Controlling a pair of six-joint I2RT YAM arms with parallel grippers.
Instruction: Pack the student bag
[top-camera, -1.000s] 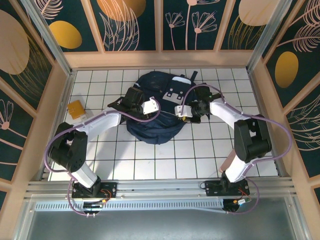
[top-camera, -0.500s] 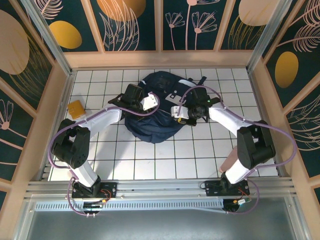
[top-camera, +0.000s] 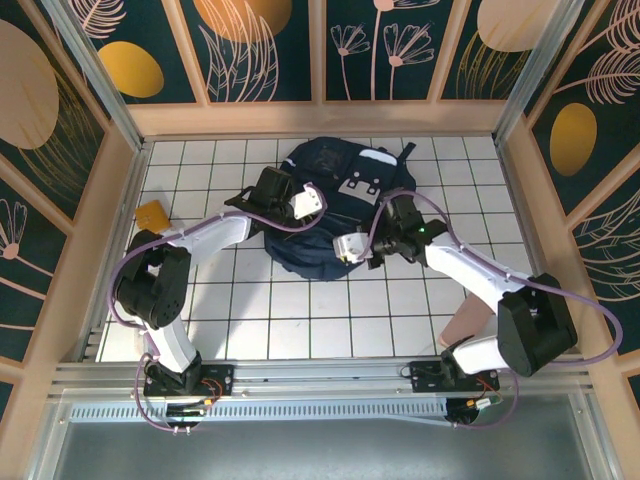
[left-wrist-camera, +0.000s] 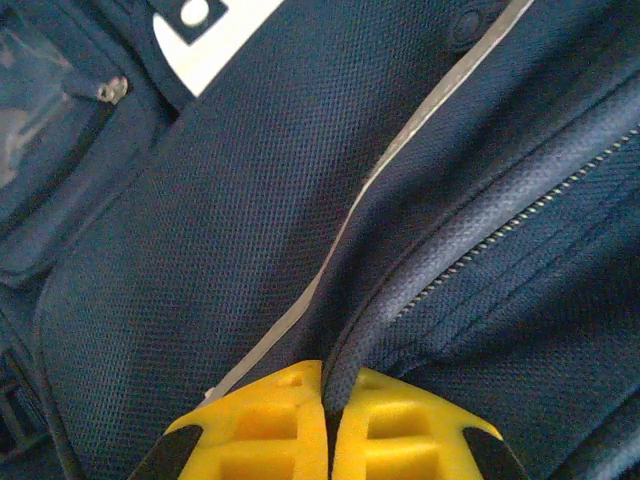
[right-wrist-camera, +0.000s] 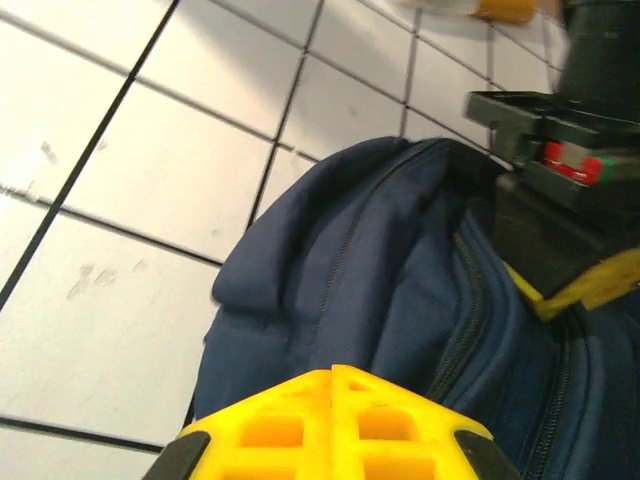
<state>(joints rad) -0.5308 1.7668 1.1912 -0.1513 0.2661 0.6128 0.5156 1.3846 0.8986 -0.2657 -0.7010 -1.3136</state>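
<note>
The table (top-camera: 300, 310) is white tile with dark grid lines, and my right wrist view shows a few scuffs on the tiles near the bag. The enclosure has a pale wood frame. Its wall panels (top-camera: 265, 50) on the left, far and right sides are dark teal with gold discs and line-drawn flowers. An aluminium rail (top-camera: 320, 375) runs along the near edge by the arm bases.

I see the student bag (top-camera: 335, 215) lying flat, centre to far on the table, grey patch up. An orange-yellow packet (top-camera: 152, 215) sits at the left edge, well apart from it.

My left gripper (left-wrist-camera: 328, 400) is clenched on a piped seam of the bag beside the zip. My right gripper (right-wrist-camera: 333, 385) is closed at the bag's near edge, tips raised clear of the fabric. None is pinched.
</note>
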